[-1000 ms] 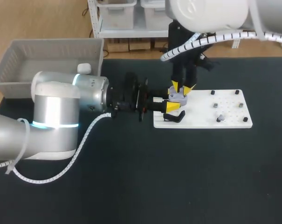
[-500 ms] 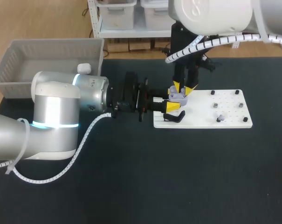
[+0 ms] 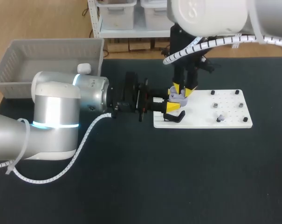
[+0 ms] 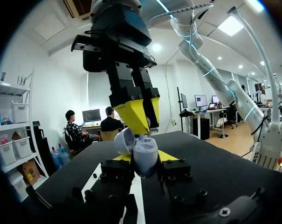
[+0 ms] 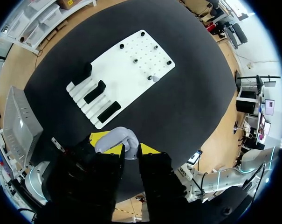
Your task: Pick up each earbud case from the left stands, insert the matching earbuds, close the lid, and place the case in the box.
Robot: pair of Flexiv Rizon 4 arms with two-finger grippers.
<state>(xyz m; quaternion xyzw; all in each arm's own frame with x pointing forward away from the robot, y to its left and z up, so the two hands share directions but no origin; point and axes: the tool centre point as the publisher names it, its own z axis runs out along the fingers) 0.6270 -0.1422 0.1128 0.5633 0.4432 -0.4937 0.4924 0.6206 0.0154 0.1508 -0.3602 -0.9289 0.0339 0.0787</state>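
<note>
A pale lavender earbud case (image 3: 178, 97) (image 4: 145, 156) with its lid (image 4: 124, 140) hinged open sits upright between my left gripper's (image 3: 173, 101) (image 4: 145, 159) yellow tips, over the left end of the white board (image 3: 227, 120). My right gripper (image 3: 183, 89) (image 4: 141, 130) (image 5: 127, 147) points straight down onto the open case (image 5: 112, 139). A small pale earbud (image 4: 141, 138) (image 5: 130, 152) shows pinched between its tips, right at the case's mouth. Another earbud (image 3: 219, 118) (image 5: 154, 79) stands on a peg of the board.
A grey bin (image 3: 19, 70) at the far left is empty. Black stands (image 5: 95, 91) line the board's left end, and small black pegs (image 3: 235, 92) dot its right half. Dark table surrounds the board.
My right gripper has shifted slightly over the open case. The left arm and the case have stayed where they were.
</note>
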